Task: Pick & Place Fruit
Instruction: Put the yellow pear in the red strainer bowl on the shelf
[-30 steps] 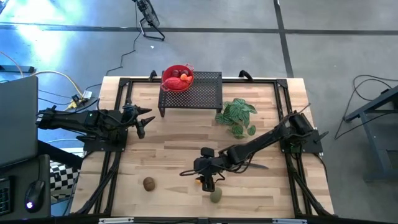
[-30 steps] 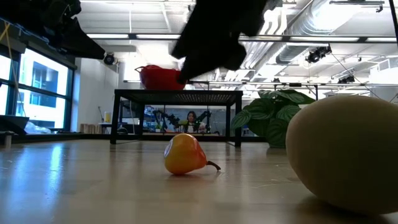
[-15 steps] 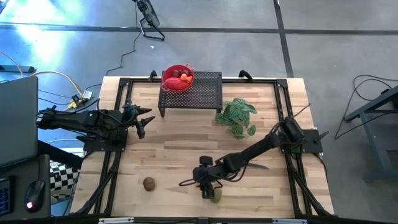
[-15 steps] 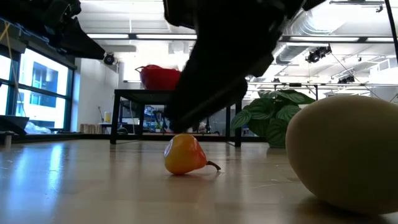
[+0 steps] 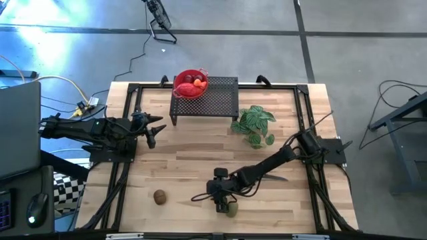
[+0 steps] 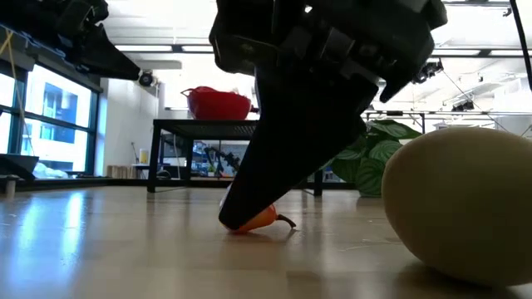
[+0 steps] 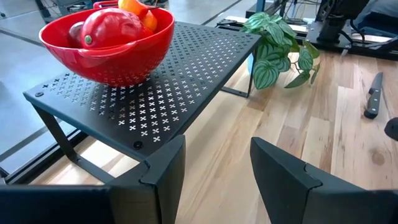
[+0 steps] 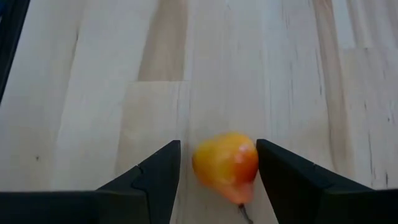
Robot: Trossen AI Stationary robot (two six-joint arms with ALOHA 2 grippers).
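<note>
A small orange fruit (image 8: pixel 225 165) lies on the wooden table near its front edge, its stem end showing in the low view (image 6: pixel 268 221). My right gripper (image 8: pixel 217 171) is open and low over it, slanting down, one finger on each side of the fruit. An olive-green oval fruit (image 5: pixel 231 211) lies just beside it, and a brown oval one (image 5: pixel 159 197) lies to the left. A red bowl (image 7: pixel 109 46) with red and orange fruit stands on the black rack (image 5: pixel 213 100). My left gripper (image 7: pixel 217 168) waits open at the table's left, facing the rack.
A green leafy plant (image 5: pixel 255 125) stands right of the rack. A black-handled knife (image 5: pixel 275 177) lies under my right arm. The olive-green fruit (image 6: pixel 461 208) sits close to the low camera. Bare wood lies between the rack and the front edge.
My right gripper has sunk toward the table and gone a little toward the near edge, coming down around the small orange fruit. Its fingers have kept the same gap. The fruit has stayed where it was.
</note>
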